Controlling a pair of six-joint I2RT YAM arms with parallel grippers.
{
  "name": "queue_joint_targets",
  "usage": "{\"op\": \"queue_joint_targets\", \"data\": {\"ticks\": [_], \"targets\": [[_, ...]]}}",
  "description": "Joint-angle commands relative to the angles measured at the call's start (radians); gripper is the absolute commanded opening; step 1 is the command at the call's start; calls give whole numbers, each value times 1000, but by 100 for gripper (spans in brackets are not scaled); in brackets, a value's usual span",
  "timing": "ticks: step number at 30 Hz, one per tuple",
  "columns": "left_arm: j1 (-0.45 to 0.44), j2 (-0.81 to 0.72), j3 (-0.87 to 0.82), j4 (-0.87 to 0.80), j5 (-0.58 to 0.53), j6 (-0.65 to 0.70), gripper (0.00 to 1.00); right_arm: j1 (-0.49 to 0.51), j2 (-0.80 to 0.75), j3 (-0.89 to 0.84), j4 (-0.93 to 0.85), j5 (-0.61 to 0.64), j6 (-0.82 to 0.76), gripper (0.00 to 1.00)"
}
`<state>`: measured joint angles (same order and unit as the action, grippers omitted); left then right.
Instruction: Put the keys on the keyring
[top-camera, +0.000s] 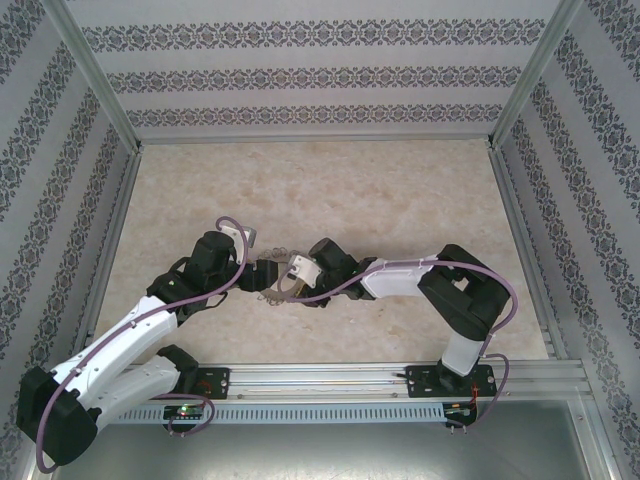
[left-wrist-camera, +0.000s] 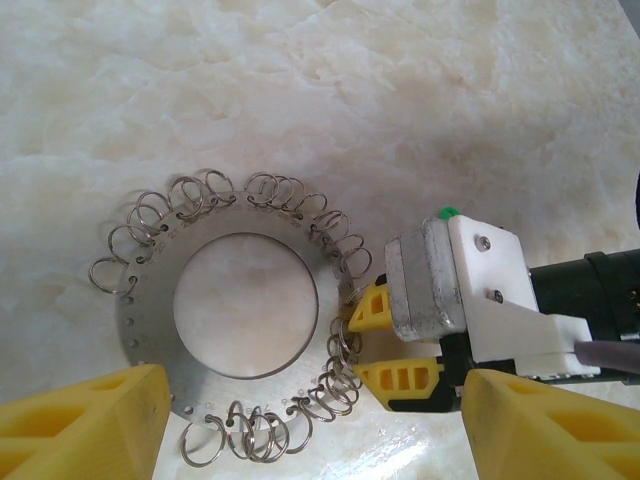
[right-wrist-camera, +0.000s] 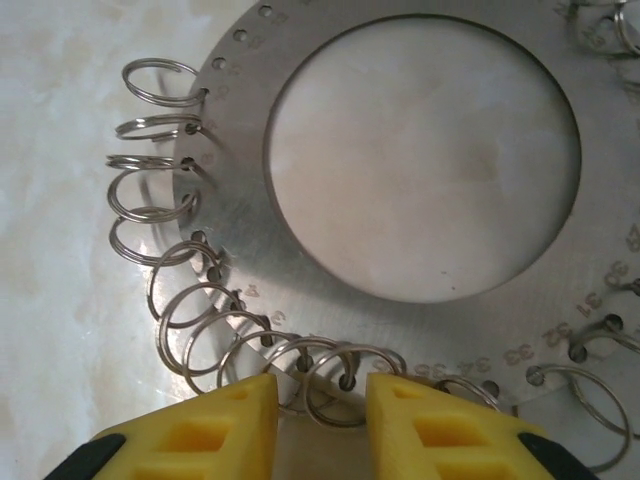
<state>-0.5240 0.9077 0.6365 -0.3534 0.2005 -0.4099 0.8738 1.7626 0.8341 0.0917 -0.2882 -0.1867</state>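
Note:
The keyring (left-wrist-camera: 150, 320) lies flat on the marble table, a grey metal disc with a round hole, numbered rim holes and wire loops (right-wrist-camera: 150, 205) all round it. My left gripper (left-wrist-camera: 310, 440) is open wide, its yellow fingers (left-wrist-camera: 80, 420) well above the table. My right gripper (right-wrist-camera: 320, 425) stands open at the ring's rim with two loops between its fingertips, which are also visible in the left wrist view (left-wrist-camera: 372, 308). A tiny bright green spot shows on the right gripper's block. Both grippers meet mid-table (top-camera: 275, 285).
The pale marble table (top-camera: 330, 190) stretches far beyond the arms. Patterned walls on aluminium posts (top-camera: 135, 150) close it in on three sides. The two wrists sit very close together over the ring.

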Motion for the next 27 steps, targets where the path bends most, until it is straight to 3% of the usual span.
{"op": "queue_joint_targets", "data": {"ticks": [1, 10, 18, 27], "targets": [[-8, -5, 21, -24, -9, 17, 77, 15, 15, 22, 12, -7, 10, 30], [-8, -22, 15, -31, -13, 15, 77, 31, 44, 39, 11, 15, 34, 29], [-8, -35, 15, -44, -23, 19, 77, 31, 52, 50, -25, 78, 36, 10], [-8, -43, 15, -47, -22, 12, 77, 22, -3, 33, -39, 135, 58, 0]]}}
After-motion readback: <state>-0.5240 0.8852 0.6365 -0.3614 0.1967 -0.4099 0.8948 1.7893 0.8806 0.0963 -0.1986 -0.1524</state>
